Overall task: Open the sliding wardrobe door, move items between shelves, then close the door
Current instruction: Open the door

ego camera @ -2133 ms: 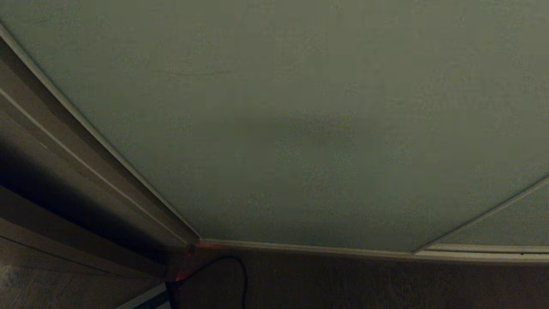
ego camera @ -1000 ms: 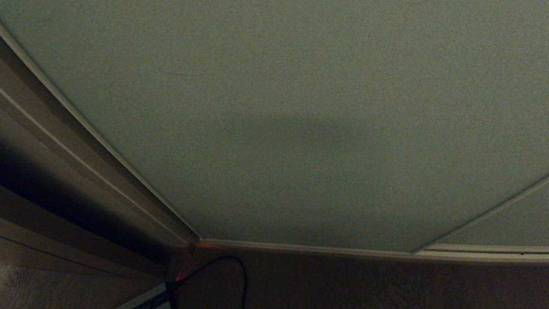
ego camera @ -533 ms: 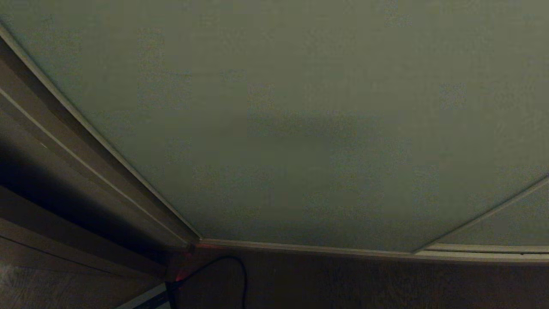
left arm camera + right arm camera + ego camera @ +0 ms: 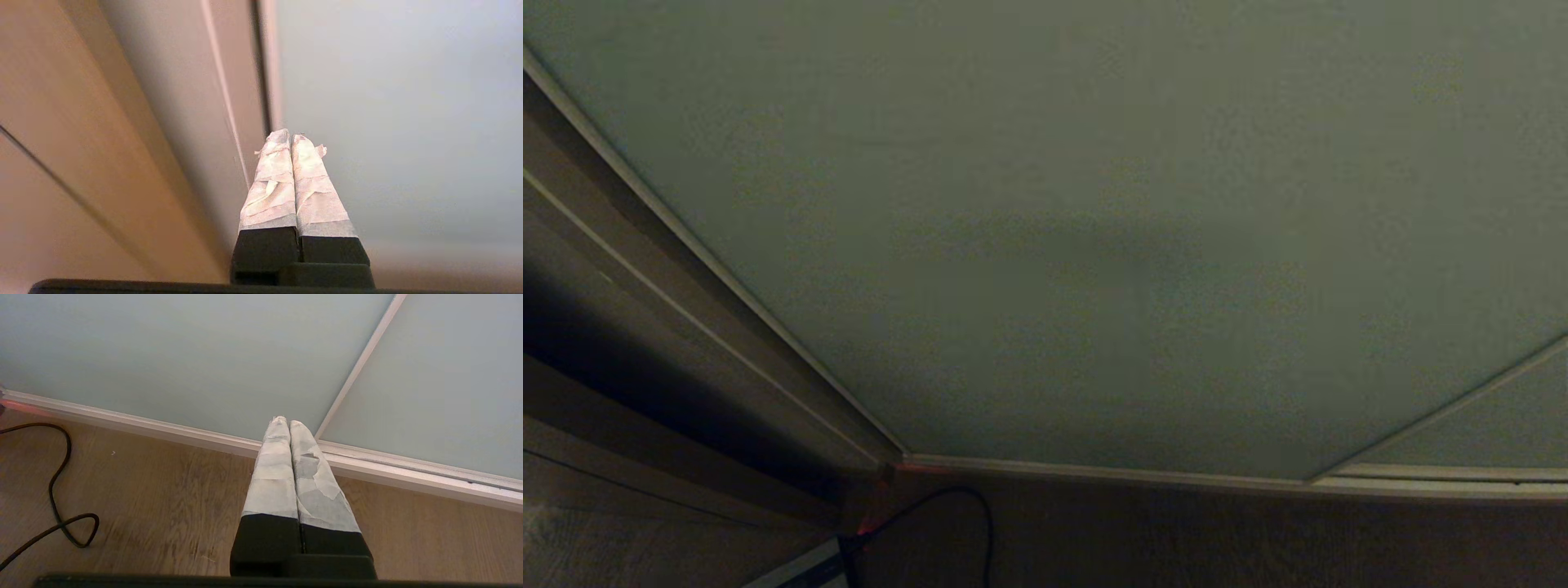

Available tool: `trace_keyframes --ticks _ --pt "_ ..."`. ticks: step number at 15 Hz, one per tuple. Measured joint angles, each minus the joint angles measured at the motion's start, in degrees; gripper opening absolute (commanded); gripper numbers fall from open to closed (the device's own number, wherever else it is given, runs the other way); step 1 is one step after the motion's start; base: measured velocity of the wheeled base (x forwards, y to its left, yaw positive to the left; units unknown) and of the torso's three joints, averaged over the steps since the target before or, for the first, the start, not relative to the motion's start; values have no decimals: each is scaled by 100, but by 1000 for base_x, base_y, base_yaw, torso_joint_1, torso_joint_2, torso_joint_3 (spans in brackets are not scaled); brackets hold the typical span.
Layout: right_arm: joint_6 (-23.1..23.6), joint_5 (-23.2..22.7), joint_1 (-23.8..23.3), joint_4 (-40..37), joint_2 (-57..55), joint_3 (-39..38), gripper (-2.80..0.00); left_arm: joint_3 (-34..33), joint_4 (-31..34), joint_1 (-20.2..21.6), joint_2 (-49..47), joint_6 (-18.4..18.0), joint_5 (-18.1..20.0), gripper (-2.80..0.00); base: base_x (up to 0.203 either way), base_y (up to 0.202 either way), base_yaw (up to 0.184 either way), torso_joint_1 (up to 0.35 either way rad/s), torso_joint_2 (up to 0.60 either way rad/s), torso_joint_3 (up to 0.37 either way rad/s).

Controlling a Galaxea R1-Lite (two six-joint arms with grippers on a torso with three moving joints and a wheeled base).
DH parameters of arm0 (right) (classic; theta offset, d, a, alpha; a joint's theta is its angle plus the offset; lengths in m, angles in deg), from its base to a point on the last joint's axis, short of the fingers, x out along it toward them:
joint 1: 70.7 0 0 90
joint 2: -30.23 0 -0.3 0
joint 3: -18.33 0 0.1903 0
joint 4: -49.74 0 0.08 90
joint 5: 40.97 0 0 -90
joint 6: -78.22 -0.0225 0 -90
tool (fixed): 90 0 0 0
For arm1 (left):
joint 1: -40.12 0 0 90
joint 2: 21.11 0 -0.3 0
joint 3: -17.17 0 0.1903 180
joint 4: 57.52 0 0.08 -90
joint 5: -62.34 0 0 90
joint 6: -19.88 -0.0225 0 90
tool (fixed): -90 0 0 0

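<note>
My left end effector [image 4: 291, 136] has its taped fingers pressed together, holding nothing, and it points at the vertical seam where the sliding wardrobe door [image 4: 388, 102] meets the brown wood-grain panelling [image 4: 135, 102]. The door's framed edge [image 4: 273, 65] runs upright, its long axis straight ahead of my fingertips, with the pale panel lying to one side of them and the brown panel to the other. I cannot tell whether the tips touch it yet. This arm is clearly the nearer one to that edge, so I judge the opening push falls to it. My right end effector [image 4: 284, 421] is also pressed shut and empty, parked low over the wood floor [image 4: 163, 490] near the floor track [image 4: 163, 426]. The door is fully closed; no shelves or cushion show.
</note>
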Motion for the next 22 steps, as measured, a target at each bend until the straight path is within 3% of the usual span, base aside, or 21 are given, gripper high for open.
trace_keyframes --ticks 2,5,7,12,15,22 --pt "1 -2 0 -2 0 0 -280 576 -680 2 -491 -11 -340 -280 0 0 0 0 0 0" --pt "-2 1 0 -2 0 0 -280 1101 -1803 8 -1206 -119 -1219 -280 0 0 0 0 0 0" --pt "0 1 0 -2 0 0 -280 1232 -2391 10 -1581 -194 -1454 -280 0 0 0 0 0 0" --pt "-1 1 0 -5 0 0 -280 1245 -3952 18 -2560 -188 -1414 -280 0 0 0 0 0 0" --pt "0 2 0 -5 0 0 -280 1375 -4013 38 -3047 -135 -1148 -280 0 0 0 0 0 0" --pt "1 0 0 -5 0 0 -280 2045 -3971 358 -3919 60 -1116 -280 0 0 0 0 0 0"
